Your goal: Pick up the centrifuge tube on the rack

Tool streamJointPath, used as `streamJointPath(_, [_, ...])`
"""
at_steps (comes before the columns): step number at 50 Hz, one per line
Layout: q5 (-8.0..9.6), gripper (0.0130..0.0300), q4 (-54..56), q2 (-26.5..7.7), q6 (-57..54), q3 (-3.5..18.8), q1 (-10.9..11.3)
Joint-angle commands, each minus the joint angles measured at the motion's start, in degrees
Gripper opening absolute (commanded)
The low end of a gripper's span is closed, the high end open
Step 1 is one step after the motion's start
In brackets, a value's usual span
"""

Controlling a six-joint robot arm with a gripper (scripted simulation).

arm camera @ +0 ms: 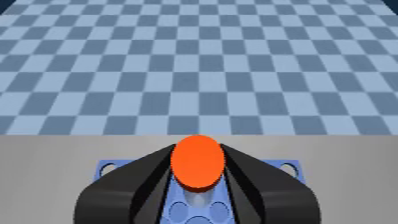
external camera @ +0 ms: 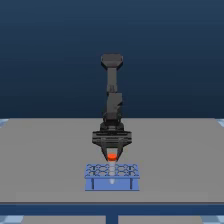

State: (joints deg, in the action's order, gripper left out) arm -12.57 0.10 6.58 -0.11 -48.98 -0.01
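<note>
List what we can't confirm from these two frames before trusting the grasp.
- Centrifuge tube body: wrist view shows little but the orange-red cap; exterior view shows the pale body below it, only coarsely.
- Contact: the fingers flank the cap, but whether they press on it is not resolvable in either view.
- Seating: exterior view too coarse to tell which hole of the rack holds the tube.
- Rack in wrist view: mostly hidden behind the gripper, cut by the frame edge.

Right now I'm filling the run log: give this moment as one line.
phase: grasp | gripper: fingers flank orange cap, closure unclear | centrifuge tube: upright over rack, lift unclear | table: nothing else on it
</note>
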Motion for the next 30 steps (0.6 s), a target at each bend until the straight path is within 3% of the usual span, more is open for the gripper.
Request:
streamJointPath(1, [1.44, 0.013, 0.01, 0.71, -0.01, 0.41, 0.0])
streamJointPath(14, [7.1, 0.013, 0.12, 4.16, -0.12, 2.62, 0.0])
streamJointPath(30, [9.76, 0.013, 0.05, 5.63, -0.05, 3.81, 0.0])
